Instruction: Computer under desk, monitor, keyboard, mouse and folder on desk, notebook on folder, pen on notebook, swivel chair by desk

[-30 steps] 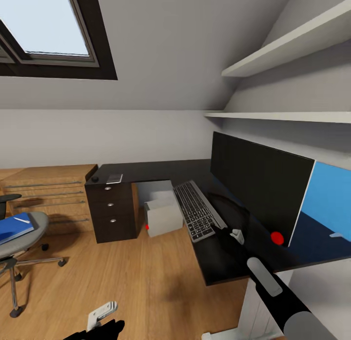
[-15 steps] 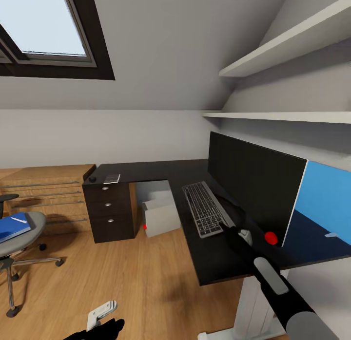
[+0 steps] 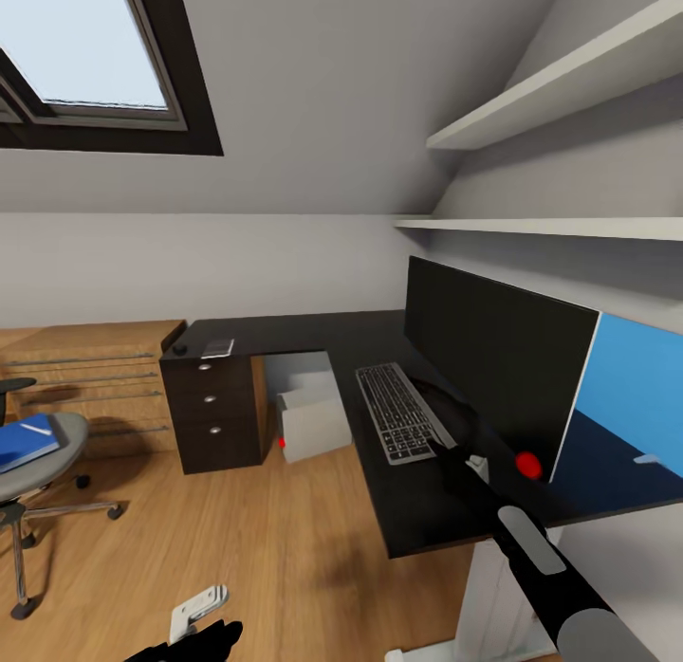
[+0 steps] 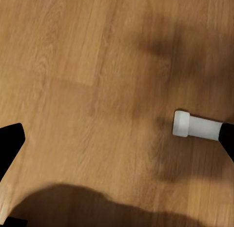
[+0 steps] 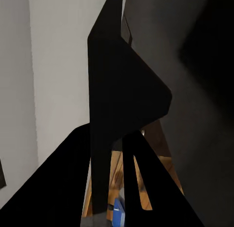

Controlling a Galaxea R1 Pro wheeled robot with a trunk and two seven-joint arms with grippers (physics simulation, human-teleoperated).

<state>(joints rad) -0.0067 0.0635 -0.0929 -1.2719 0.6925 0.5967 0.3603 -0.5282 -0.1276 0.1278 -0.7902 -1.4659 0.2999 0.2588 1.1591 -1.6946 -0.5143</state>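
Your left fingers [image 3: 194, 613] hang spread over the floor, the folder [image 3: 27, 442] waits on the chair [image 3: 38, 472] far left, nearer that arm, while your right fingers [image 3: 474, 465], state unclear, sit by the keyboard [image 3: 398, 413] on the bench [image 3: 313, 335].

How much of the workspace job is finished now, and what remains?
Done, it seems: the computer sits under the desk; the monitor and the keyboard beside it are on top. In hand: the right claw is at the keyboard's near end. Left: the mouse and notebook lie on the far corner; the folder and pen are on the swivel chair, away from the desk.
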